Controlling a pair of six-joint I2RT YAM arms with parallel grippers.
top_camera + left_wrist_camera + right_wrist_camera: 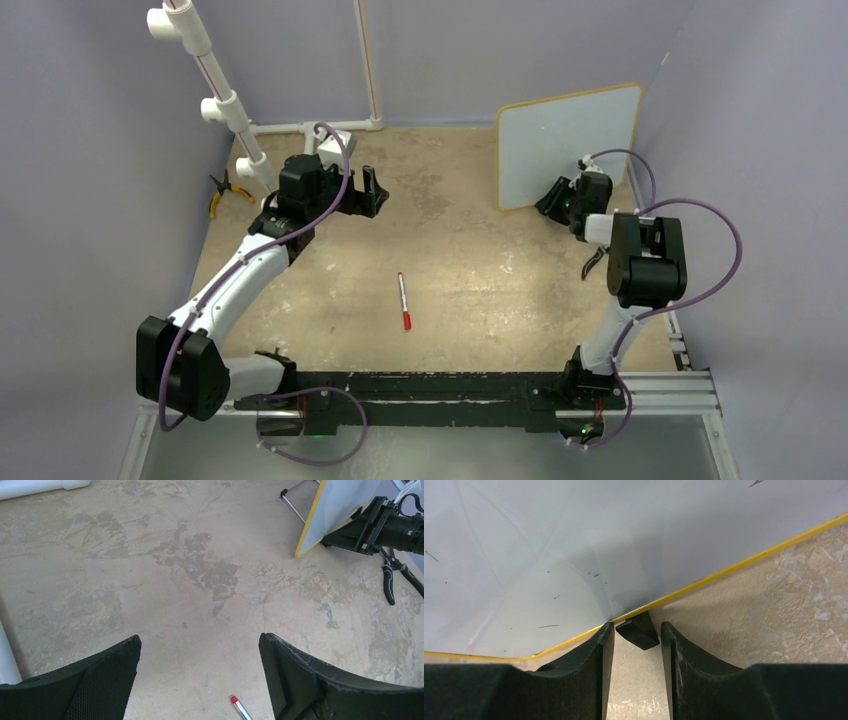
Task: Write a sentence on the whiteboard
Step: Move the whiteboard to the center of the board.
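The whiteboard (568, 145) stands upright at the back right, leaning back, with a yellow frame. Its face shows no red sentence, only faint dark specks, as the right wrist view (549, 545) shows. My right gripper (550, 205) is at the board's lower edge, its jaws a little apart with the board's black foot (639, 634) just past the tips, untouched. A red-capped marker (403, 300) lies alone mid-table; its end also shows in the left wrist view (239, 706). My left gripper (372, 192) is wide open and empty above the bare table at the back left.
Yellow-handled pliers (222, 192) lie at the far left by a white pipe frame (225, 95). Black-handled pliers (592, 262) lie beside the right arm. A small white camera mount sits on my left wrist. Grey walls close in on three sides.
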